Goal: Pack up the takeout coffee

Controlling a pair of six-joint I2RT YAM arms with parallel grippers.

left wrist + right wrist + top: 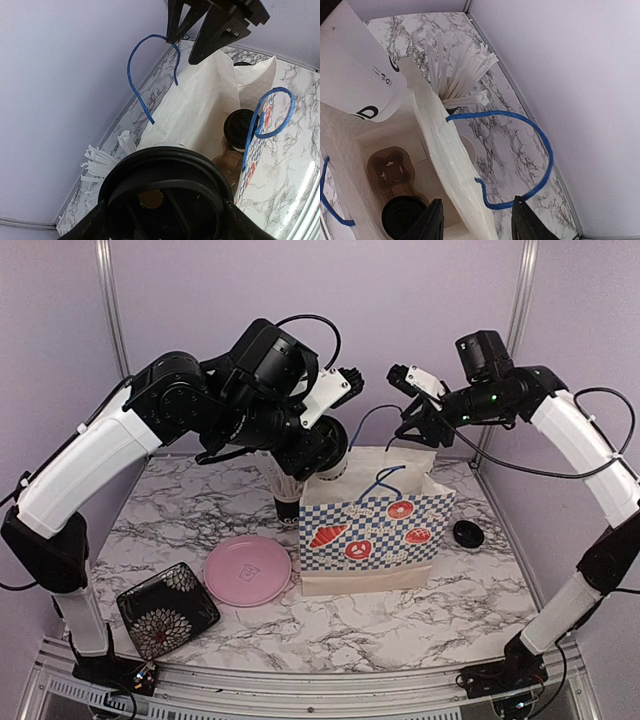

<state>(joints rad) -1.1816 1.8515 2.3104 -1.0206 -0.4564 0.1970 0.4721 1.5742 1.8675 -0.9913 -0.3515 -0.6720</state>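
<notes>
While the overhead view gives only the printed front of the paper bag (375,530), the wrist views look down into its mouth. There a brown cardboard carrier (390,170) lies on the bottom, with one lidded cup (402,217) seated in it and a socket beside it bare. The left gripper (162,227) is clamped round a second takeout cup (360,80). It holds the cup above the bag's opening at the 10 o'clock corner, black lid toward its own camera. The right gripper (477,220) stands with its jaws part-way apart, above the bag's rear wall and not pinching it. The blue rear handle (551,157) loops against one finger, though whether it hangs on that finger or only passes it is hard to judge from these angles. From overhead, the marble-patterned table (400,620) sits inside lilac walls (400,290). A black cup of white sticks (287,498) stands just beside the bag at its 10 o'clock, under the left wrist. A pink plate (247,572) lies at 8 o'clock, near the bag's lower corner, and a black flowered square dish (167,608) lies beyond it toward the near left corner. A loose black lid (468,533) rests at 3 o'clock, between the bag and the right wall. Bare marble runs from the bag's base to the near rail at 6 o'clock.
</notes>
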